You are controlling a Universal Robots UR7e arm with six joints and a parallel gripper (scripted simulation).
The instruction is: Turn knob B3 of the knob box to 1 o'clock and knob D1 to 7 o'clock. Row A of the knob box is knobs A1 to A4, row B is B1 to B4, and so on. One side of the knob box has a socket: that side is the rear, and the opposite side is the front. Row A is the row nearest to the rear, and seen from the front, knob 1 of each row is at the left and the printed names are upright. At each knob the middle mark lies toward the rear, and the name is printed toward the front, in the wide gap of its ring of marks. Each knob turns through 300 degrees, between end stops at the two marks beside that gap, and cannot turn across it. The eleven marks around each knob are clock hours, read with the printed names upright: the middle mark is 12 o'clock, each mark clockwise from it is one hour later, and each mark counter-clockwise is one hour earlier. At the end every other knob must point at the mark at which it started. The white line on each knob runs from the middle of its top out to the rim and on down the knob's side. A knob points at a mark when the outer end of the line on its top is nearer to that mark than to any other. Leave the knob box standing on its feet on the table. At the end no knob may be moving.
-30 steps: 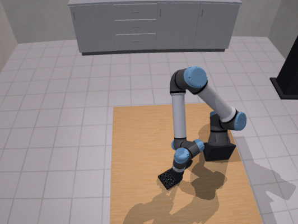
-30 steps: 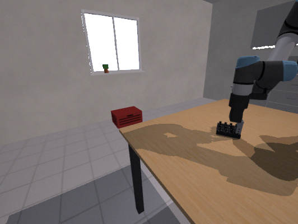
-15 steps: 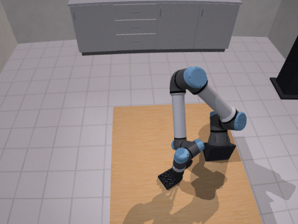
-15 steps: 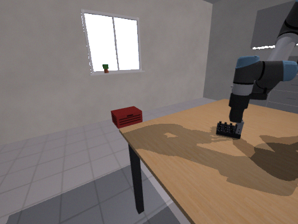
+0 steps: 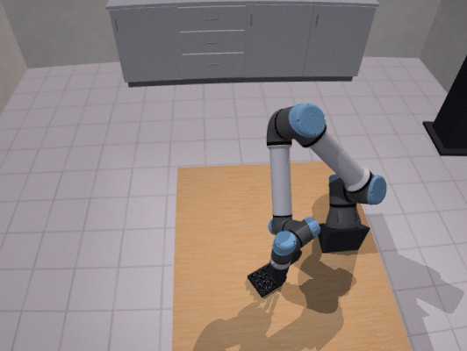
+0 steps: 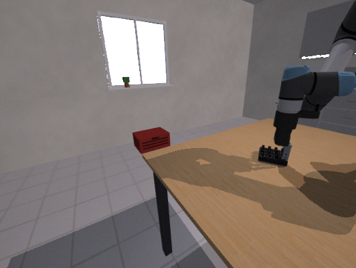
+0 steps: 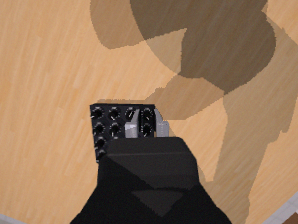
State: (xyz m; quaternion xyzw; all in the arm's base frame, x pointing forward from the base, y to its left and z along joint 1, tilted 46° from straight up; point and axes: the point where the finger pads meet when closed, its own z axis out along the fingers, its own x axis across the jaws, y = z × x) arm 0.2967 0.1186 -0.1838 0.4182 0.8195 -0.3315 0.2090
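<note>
The black end effector with grey fingers, spread astride a knob, should rise straight off the black square knob box without brushing neighbours.

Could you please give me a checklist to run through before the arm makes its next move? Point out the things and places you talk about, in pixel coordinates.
1. Black knob box [image 5: 262,281] [image 6: 272,161] [image 7: 106,122] standing flat on the wooden table [image 5: 211,219] [image 6: 214,187] [image 7: 45,75]: ok.
2. Black gripper with grey metal fingers [image 6: 286,152] raised clear of the box: not ok, its fingers are down at the knobs.
3. Fingers standing apart: ok, a gap shows between them.
4. All knobs visible to the wrist view: not ok, the gripper body hides some.
5. B3 and D1 at their target marks: cannot tell.
</note>
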